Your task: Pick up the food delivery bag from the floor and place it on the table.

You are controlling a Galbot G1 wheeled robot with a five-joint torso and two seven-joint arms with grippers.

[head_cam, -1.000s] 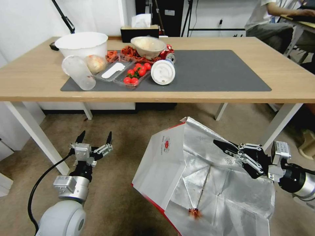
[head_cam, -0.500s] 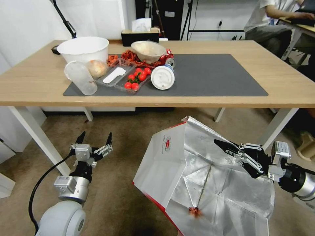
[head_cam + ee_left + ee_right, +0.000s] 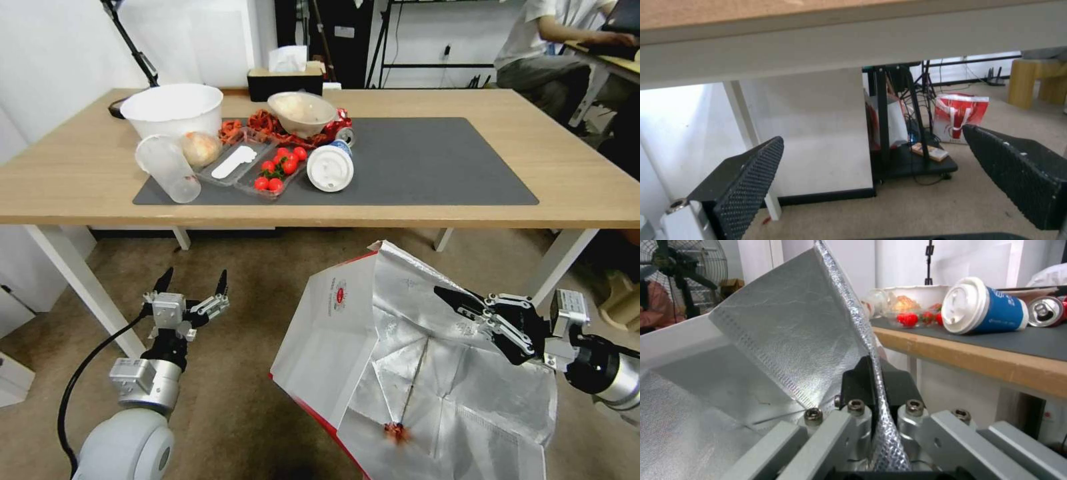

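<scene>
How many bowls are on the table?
2. A big white bowl stands at the mat's far left corner, and a smaller tilted bowl sits to its right, behind the tray of tomatoes. Another could hide behind them.

Illumination is even, bright and diffuse, arriving from overhead. The table (image 3: 587,193) casts a soft shadow on the floor (image 3: 233,373) toward 12 o'clock. The foil lining of the food delivery bag (image 3: 460,393) returns mild glare. The head view bows straight lines near its edges. In the left wrist view the near fingers (image 3: 742,186) are soft; the wall at 9 o'clock is overexposed.
</scene>
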